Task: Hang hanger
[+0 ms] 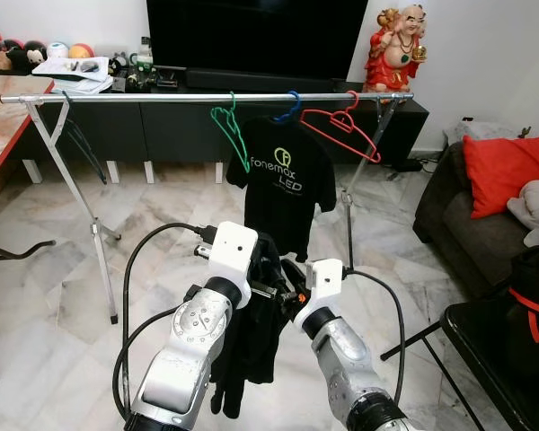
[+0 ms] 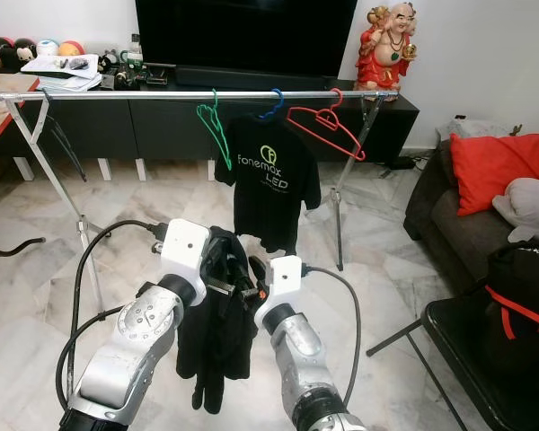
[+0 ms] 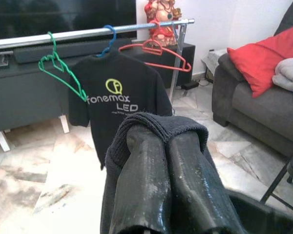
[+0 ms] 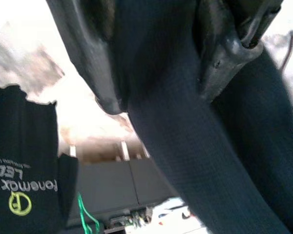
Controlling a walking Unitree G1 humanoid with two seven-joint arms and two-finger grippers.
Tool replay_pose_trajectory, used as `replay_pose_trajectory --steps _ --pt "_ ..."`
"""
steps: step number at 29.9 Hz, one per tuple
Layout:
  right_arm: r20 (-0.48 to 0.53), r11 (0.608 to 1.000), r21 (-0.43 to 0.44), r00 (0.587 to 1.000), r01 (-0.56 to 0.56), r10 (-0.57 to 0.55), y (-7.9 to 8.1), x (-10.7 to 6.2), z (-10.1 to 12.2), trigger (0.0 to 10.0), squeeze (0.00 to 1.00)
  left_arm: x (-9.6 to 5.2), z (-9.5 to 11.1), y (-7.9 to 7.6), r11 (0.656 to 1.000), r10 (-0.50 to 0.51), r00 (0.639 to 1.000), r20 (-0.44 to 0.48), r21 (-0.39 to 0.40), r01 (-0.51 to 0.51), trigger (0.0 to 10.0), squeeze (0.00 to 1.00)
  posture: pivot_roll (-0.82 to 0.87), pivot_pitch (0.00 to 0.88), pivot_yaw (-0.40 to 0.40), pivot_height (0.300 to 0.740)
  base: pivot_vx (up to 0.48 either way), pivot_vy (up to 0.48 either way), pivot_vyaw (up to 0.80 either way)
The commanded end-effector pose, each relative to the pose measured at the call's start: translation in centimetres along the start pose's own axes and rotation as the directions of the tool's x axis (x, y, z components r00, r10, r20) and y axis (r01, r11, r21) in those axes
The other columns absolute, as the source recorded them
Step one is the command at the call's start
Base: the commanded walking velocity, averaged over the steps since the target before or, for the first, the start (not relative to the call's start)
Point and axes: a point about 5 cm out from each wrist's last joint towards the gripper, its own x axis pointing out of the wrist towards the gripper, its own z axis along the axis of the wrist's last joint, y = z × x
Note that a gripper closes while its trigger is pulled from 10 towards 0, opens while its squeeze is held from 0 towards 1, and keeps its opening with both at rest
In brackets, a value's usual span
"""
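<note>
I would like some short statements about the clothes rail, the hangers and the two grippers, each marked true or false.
1. Three hangers are on the rail. True.
2. The black T-shirt hangs on the green hanger. False: it is on the blue hanger.
3. The red hanger is bare. True.
4. The left gripper is open and holds nothing. False: it is shut on the dark garment.
5. The right gripper is around that garment. True.

A dark knitted garment (image 1: pixel 251 346) hangs limp between the two arms, draped over the fingers (image 3: pixel 151 180) of the left gripper (image 3: pixel 168 146). Ahead, a silver metal clothes rail (image 1: pixel 162 97) carries a bare green wire hanger (image 1: pixel 231 132), a blue hanger (image 1: pixel 289 108) bearing a black printed T-shirt (image 1: pixel 283 184), and a bare red hanger (image 1: pixel 341 131), tilted.
</note>
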Motion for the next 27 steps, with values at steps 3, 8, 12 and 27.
replay_pose_trajectory --steps 3,8,12,27 --pt "-0.072 0.994 0.0 0.991 0.109 -0.109 -0.3 0.3 -0.5 10.0 0.0 0.2 1.6 -0.5 1.0 -0.023 0.998 0.058 0.01 0.022 10.0 0.0 0.17 0.0 -0.123 0.74 0.0 0.0 0.0" --pt "-0.041 0.983 0.013 0.982 0.185 -0.185 -0.9 0.2 -0.1 10.0 0.0 0.2 1.6 -0.4 1.0 -0.027 0.998 0.055 0.012 0.027 10.0 0.0 0.17 0.0 -0.111 0.74 0.0 0.0 0.0" --pt "-0.02 0.969 0.006 0.969 0.248 -0.248 -1.5 0.2 0.3 10.0 0.0 0.2 1.5 -0.4 0.999 -0.039 0.998 0.05 0.016 0.038 10.0 0.0 0.17 0.0 -0.098 0.74 0.0 0.0 0.0" --pt "-0.192 0.893 -0.073 0.873 0.443 -0.449 -3.6 -1.2 -1.8 10.0 0.0 0.1 1.4 -0.4 0.997 -0.068 0.997 0.038 0.027 0.067 10.0 0.0 0.17 0.0 -0.073 0.74 0.0 0.0 0.0"
